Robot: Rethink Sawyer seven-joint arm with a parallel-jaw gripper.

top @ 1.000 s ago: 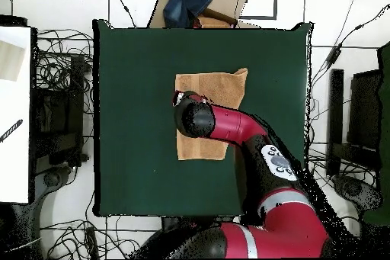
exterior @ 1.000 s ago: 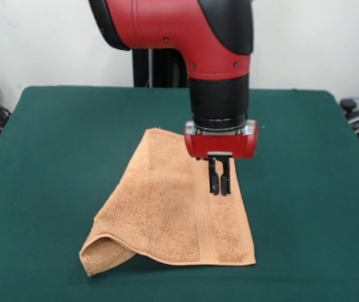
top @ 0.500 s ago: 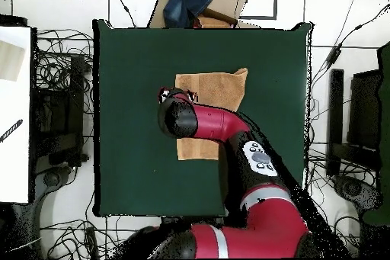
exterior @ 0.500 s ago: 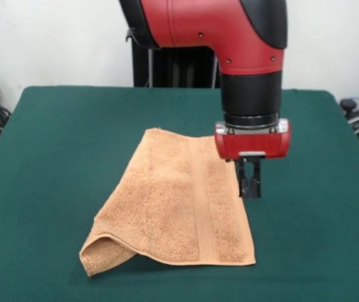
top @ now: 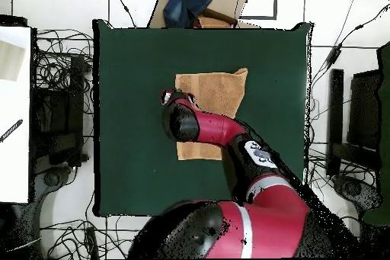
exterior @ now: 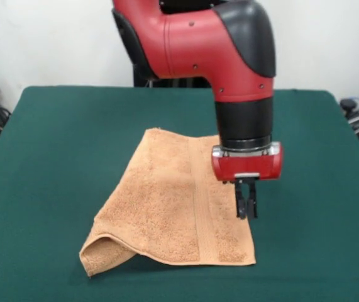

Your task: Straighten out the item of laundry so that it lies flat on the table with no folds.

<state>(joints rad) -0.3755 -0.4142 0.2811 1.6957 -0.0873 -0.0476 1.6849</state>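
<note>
The peach-orange towel [exterior: 173, 201] lies on the dark green table [exterior: 60, 145], spread out with a woven band running front to back. Its front left corner [exterior: 100, 251] is folded under and puffs up. My gripper [exterior: 246, 202] hangs just above the towel's right edge, near the front right corner, with its fingers close together and holding nothing. In the overhead view the towel [top: 217, 89] shows beyond my arm, which covers its middle, and the gripper [top: 169, 98] sits at the towel's left edge.
A cardboard box with blue cloth [top: 194, 4] sits beyond the table's far edge in the overhead view. Cables [top: 61, 66] and equipment lie around the table on both sides.
My gripper moved from over the towel's band to its right edge, then came nearer the front and lower. The towel has not moved.
</note>
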